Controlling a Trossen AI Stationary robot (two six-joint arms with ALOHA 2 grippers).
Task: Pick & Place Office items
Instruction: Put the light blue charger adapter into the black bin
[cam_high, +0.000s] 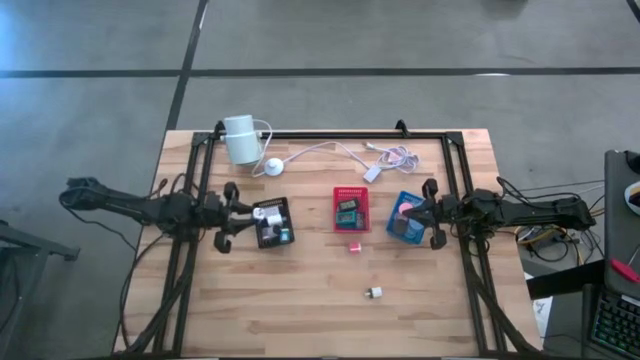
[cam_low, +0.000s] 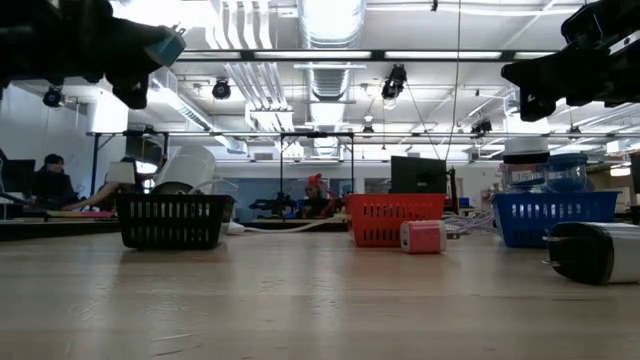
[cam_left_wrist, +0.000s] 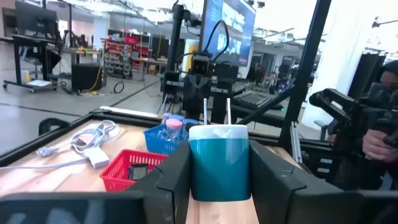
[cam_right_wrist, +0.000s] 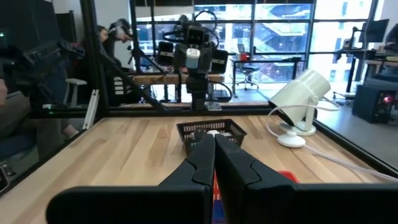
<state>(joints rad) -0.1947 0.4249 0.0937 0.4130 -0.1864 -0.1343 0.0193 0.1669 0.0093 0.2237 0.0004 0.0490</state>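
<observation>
My left gripper (cam_high: 250, 213) hangs level above the left edge of the black tray (cam_high: 273, 223), shut on a blue block with a white end (cam_left_wrist: 219, 163); the block also shows in the low view (cam_low: 168, 45). My right gripper (cam_right_wrist: 214, 146) is shut and empty, and it hangs level at the right edge of the blue tray (cam_high: 405, 216). A pink block (cam_high: 354, 246) and a small white piece (cam_high: 374, 293) lie flat on the bare wood. The red tray (cam_high: 351, 208) holds dark gadgets. The black and blue trays each hold a few small pieces. My left gripper pinches the block's two opposite blue sides (cam_left_wrist: 196, 167) between its two fingers. The fingers lie level and point toward the table's right side. The block is lifted clear of tray and table. Its white end with two thin metal prongs (cam_left_wrist: 216, 112) points up.
A white cylinder device (cam_high: 240, 138) on a round foot stands at the far left, and its white cable (cam_high: 385, 157) trails along the far edge. A black frame (cam_high: 455, 180) borders the wood. Bare wood lies toward the near edge. People sit beyond the table.
</observation>
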